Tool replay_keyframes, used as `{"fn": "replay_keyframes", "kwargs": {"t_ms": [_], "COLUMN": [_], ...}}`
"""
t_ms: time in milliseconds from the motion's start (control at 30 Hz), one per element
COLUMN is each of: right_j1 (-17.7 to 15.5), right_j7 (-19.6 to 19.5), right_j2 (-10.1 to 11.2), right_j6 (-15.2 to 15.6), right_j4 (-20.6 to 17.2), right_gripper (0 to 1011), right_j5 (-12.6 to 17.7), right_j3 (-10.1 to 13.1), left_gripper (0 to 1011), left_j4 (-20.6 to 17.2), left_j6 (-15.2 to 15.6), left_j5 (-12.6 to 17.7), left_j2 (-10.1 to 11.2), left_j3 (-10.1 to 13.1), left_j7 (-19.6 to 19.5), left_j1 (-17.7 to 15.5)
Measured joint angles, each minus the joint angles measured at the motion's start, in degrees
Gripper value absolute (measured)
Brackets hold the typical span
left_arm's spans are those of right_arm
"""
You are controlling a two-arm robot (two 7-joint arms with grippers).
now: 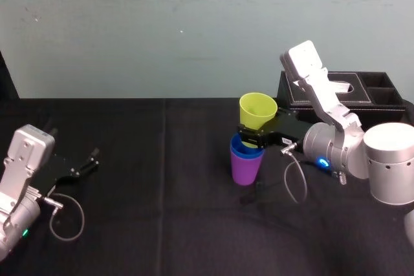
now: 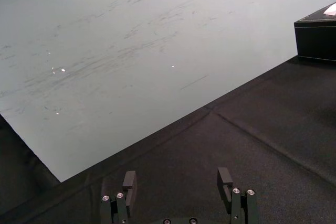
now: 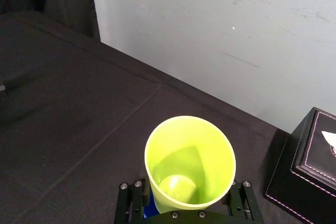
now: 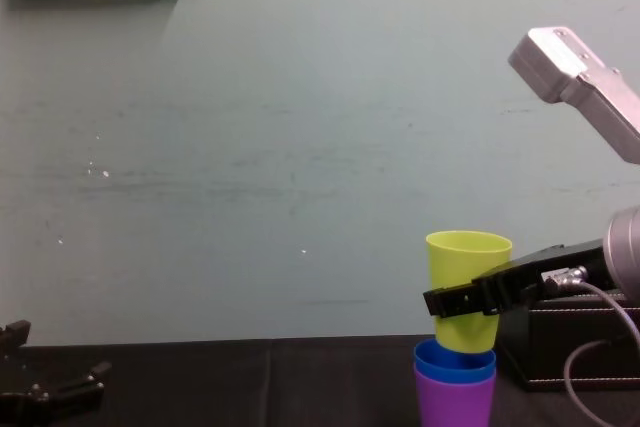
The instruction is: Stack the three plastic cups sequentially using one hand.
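Toward the table's (image 1: 162, 224) right edge, the right gripper (image 1: 253, 135) grips the yellow cup (image 1: 257, 111) at the mouth of the blue cup (image 1: 244, 148), which sits in the purple cup (image 1: 246, 171). This looks like the last step: push down, let go. The left gripper (image 2: 177, 181) rests wide by the left edge.

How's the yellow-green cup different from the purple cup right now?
The yellow-green cup is held in the right gripper, its base at the blue cup's mouth; the purple cup stands on the table. The yellow-green cup is empty; the purple cup holds the blue cup nested inside. Both are mouth-up tapered tumblers of like size. Left gripper idles open, far left.
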Motion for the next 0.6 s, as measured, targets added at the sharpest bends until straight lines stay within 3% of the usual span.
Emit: {"fn": "replay_keyframes", "kwargs": {"t_ms": [600], "right_j1": [0.64], "right_j7": [0.05], "right_j2": [-0.99], "right_j6": [-1.31], "right_j4": [2.49], "right_gripper": [729], "right_j5": [-0.5], "right_j3": [-0.76], "left_gripper": [1000], "left_j4": [0.0], "left_j6": [0.0], "left_j5": [0.0], "left_j2": [0.0], "left_j3": [0.0], "left_j7": [0.0], "left_j1": [0.0]}}
